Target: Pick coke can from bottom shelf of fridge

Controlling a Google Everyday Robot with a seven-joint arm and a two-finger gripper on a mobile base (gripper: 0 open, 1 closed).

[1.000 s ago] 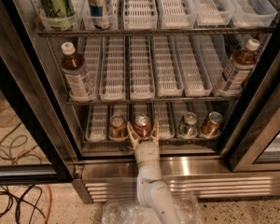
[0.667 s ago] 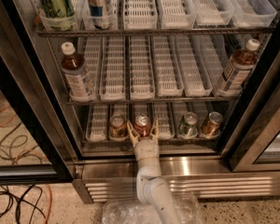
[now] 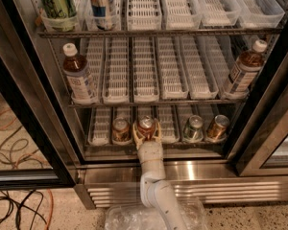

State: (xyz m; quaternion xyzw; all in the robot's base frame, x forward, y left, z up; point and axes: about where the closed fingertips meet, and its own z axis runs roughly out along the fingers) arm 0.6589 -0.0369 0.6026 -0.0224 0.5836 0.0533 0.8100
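Note:
The fridge [image 3: 33, 104] stands open, its black-framed door swung to the left. On the bottom shelf [image 3: 100, 128], several cans stand in white slotted lane trays. The coke can [image 3: 145, 124], red with a silver top, stands at the front of the middle lane. My gripper [image 3: 146, 131] reaches in from below over the steel base, with a tan finger on each side of the coke can, closing on it. A brownish-orange can [image 3: 120, 128] stands just left of it. A green-silver can [image 3: 193, 127] and another brownish can [image 3: 217, 127] stand to the right.
Tea bottles stand at the left [image 3: 79, 78] and right [image 3: 244, 71] ends of the middle rack. Tall cans [image 3: 57, 1] stand on the top rack. The louvred steel base [image 3: 221, 188] lies below the shelf. Cables [image 3: 9, 205] lie on the floor at left. Crumpled clear plastic [image 3: 129, 219] lies by my arm.
Almost nothing has moved. My gripper stays around the coke can at the front of the bottom shelf, and its fingers have drawn in towards it from wider open.

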